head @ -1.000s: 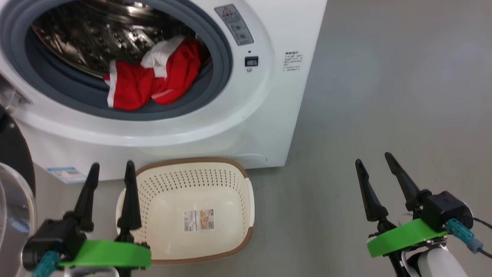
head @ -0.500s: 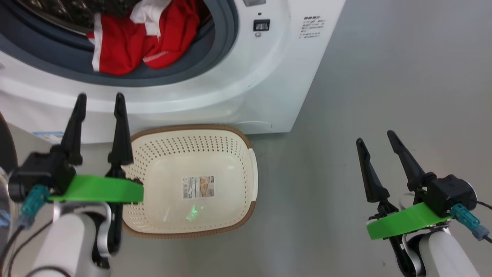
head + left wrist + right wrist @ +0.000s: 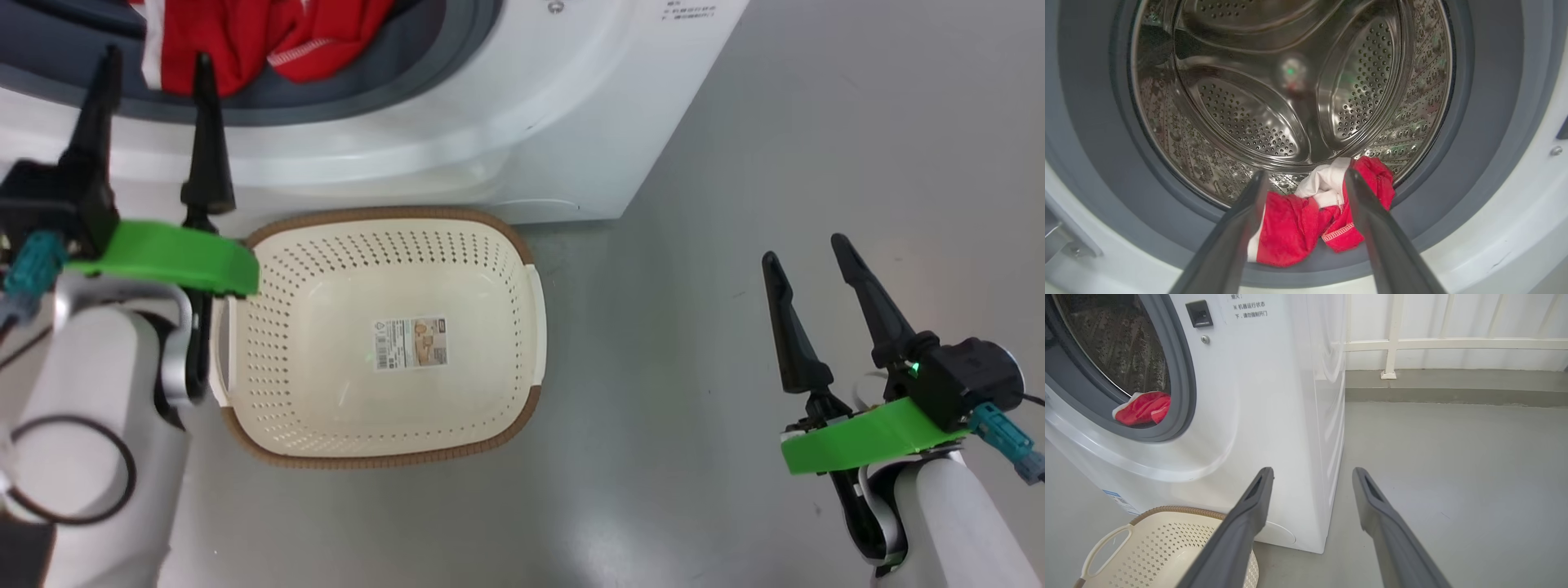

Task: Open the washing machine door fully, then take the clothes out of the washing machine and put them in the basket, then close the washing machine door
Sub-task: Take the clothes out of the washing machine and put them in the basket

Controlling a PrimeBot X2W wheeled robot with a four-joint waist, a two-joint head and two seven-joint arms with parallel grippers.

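The washing machine [image 3: 522, 122] stands on a grey floor [image 3: 775, 122], its round opening uncovered. The clothes [image 3: 1294, 228] lie in a red heap with a white panel at the bottom front of the steel drum [image 3: 1249, 122], spilling over the lower lip of the grey gasket [image 3: 1486, 122].

The left jaws are released, and the two dark fingers [image 3: 204, 139] are spread apart and hold nothing. In the head view they point up at the lower rim of the opening, with their tips over the gasket just beside the red fabric. In the left wrist view the same fingers [image 3: 1237, 237] frame the heap from either side. Whether they touch the cloth cannot be told.

The basket [image 3: 490, 269] sits on the floor directly in front of the machine, below the opening. It is upright and holds only a product sticker [image 3: 411, 343] on its bottom. Its left handle lies close by the left forearm.

The right jaws are also released. Their fingers [image 3: 788, 327] are parted and empty over bare floor, well apart from the basket and off to the right of the machine. In the right wrist view they point toward the machine's front corner, with a white railing [image 3: 1392, 343] along the wall behind.
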